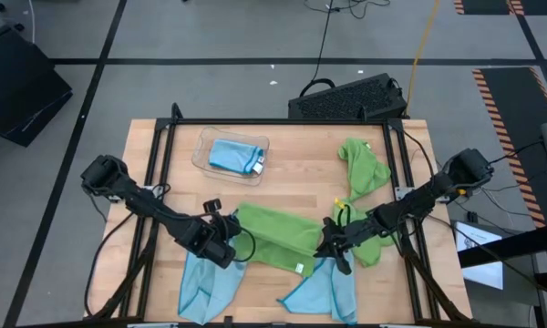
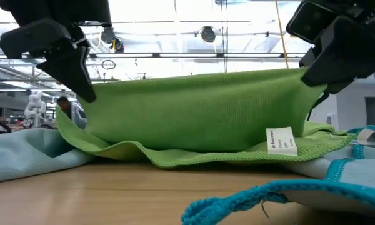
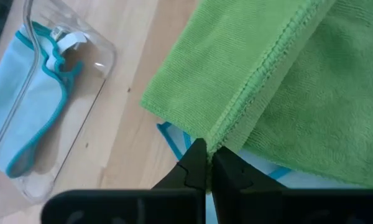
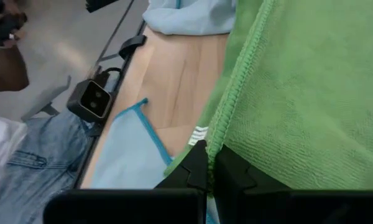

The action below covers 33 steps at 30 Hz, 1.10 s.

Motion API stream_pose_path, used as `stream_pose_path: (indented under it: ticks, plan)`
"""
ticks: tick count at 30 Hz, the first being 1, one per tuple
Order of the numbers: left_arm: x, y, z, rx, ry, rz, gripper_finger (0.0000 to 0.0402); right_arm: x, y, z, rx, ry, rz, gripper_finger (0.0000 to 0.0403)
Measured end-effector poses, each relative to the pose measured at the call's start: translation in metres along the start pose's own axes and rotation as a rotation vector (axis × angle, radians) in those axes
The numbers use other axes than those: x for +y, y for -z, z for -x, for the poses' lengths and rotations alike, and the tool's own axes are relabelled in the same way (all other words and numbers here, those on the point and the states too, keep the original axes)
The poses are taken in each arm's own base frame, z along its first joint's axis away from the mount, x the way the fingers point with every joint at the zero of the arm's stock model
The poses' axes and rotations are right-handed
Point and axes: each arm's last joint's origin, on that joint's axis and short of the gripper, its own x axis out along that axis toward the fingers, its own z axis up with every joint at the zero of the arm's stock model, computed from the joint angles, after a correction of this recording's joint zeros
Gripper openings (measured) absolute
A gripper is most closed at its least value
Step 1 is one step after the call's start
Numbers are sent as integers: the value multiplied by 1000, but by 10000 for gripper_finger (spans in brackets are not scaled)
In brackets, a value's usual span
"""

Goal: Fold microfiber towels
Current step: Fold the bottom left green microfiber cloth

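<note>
My left gripper and right gripper each clench one corner of the green towel at the table's front centre, stretching its edge taut so a fold can form evenly.

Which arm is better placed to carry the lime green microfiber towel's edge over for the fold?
Neither alone: left gripper and right gripper are each shut on an edge of the lime green microfiber towel, so likely both together.

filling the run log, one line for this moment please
left gripper shut on green towel | right gripper shut on green towel | towel lifted between both
</note>
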Motion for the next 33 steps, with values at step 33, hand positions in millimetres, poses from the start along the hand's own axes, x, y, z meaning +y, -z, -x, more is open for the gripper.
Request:
stream_pose_path:
  ticks: [33]
  plan:
    - [-29, 13, -12, -120, 294, 22, 78, -3, 7, -7, 30, 23, 19, 150]
